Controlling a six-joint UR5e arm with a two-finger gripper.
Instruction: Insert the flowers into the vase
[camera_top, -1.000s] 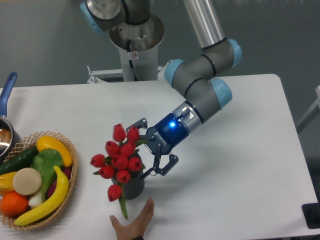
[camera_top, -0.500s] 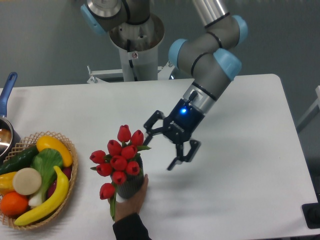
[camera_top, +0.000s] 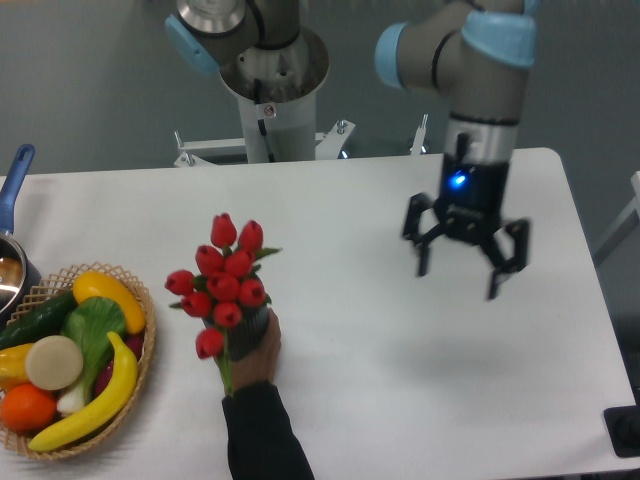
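We see the gripper (camera_top: 461, 270) hanging with fingers spread, holding nothing. At its nine o'clock, a person's hand (camera_top: 256, 352) wraps the vase (camera_top: 247, 330), red tulips (camera_top: 222, 286) standing in it.

UR5e arm (camera_top: 480, 60): silver-grey tubular links, light-blue joint caps. Black wrist section bearing a lit blue indicator. Black two-finger gripper (camera_top: 466, 262) with openwork linkage fingers. Silver-grey cylindrical pedestal (camera_top: 270, 100) behind the table.
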